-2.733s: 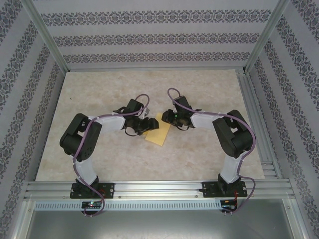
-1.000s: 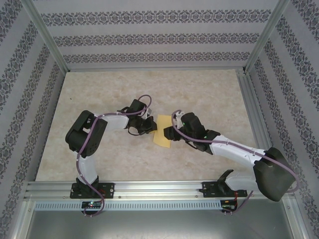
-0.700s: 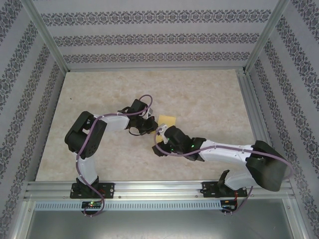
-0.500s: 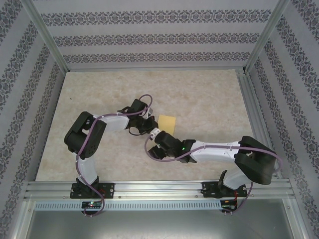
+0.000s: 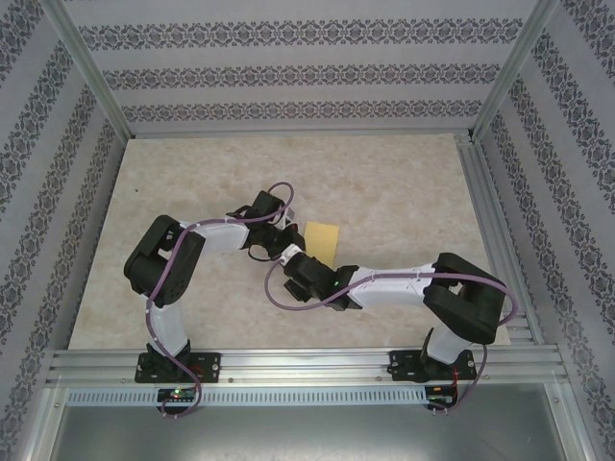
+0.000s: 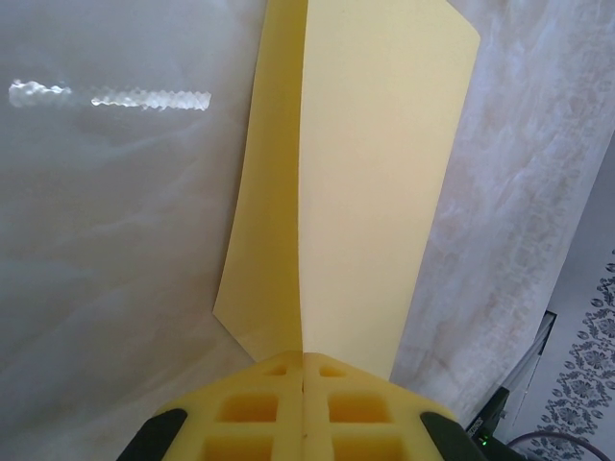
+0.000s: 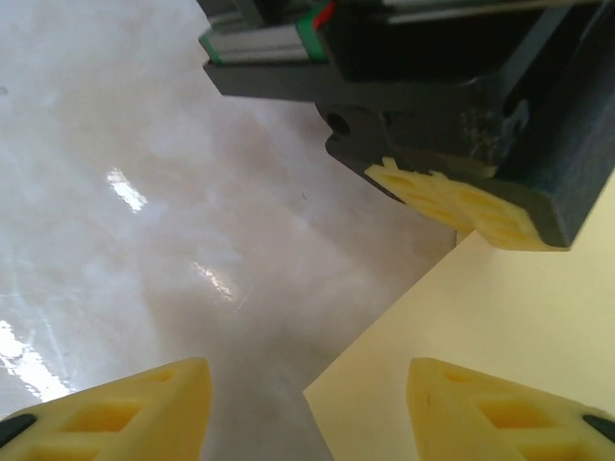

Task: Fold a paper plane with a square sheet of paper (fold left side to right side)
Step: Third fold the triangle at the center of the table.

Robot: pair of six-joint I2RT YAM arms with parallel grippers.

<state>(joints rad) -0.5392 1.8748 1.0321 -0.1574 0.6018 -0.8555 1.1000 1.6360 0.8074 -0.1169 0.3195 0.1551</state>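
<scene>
The yellow sheet of paper [image 5: 323,236] is lying folded near the middle of the bench [image 5: 404,182], its two layers showing in the left wrist view. The left fingers [image 6: 303,389] are pressing tight together on the sheet's near edge, pinching it. The right fingers [image 5: 292,259] are standing about half open with nothing gripped, hovering just beside the left fingers, above the bench and one corner of the sheet.

The right gripper [image 5: 292,259] is swinging across the paper [image 5: 324,237] toward the left gripper [image 5: 280,240], arriving just beside it. Its elbow is pulling in behind it.
</scene>
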